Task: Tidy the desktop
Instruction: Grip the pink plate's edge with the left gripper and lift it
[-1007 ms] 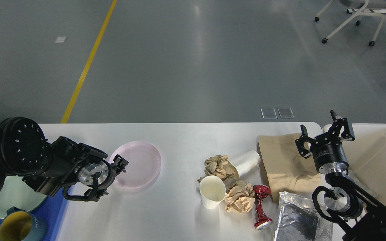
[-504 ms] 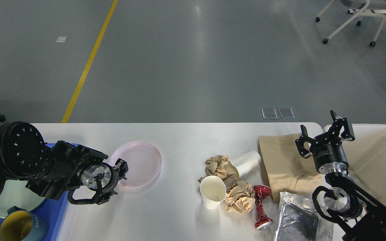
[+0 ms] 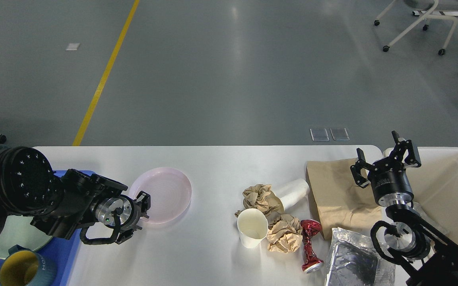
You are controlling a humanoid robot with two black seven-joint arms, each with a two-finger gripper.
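Observation:
The white desktop [image 3: 213, 167] carries a pink plate [image 3: 165, 194] at centre left. In the middle lie two wads of crumpled brown paper [image 3: 261, 198], an upright paper cup [image 3: 251, 227], a toppled white cup [image 3: 294, 190] and a crushed red can [image 3: 310, 246]. A flat brown paper bag [image 3: 332, 190] and a silver foil pouch [image 3: 352, 262] lie to the right. My left gripper [image 3: 139, 212] sits at the plate's near-left rim, seen dark and end-on. My right gripper [image 3: 384, 159] hangs open over the bag's right edge, holding nothing.
A cream-white bin [image 3: 451, 186] stands off the table's right end. At the near left, a blue tray [image 3: 64, 250] holds a pale green plate [image 3: 14, 234] and a mug with a yellow inside [image 3: 22, 270]. A wheeled chair [image 3: 420, 24] stands far back on the floor.
My left gripper has drifted slightly down and towards me along the plate's near-left rim. The plate and the right arm have stayed put.

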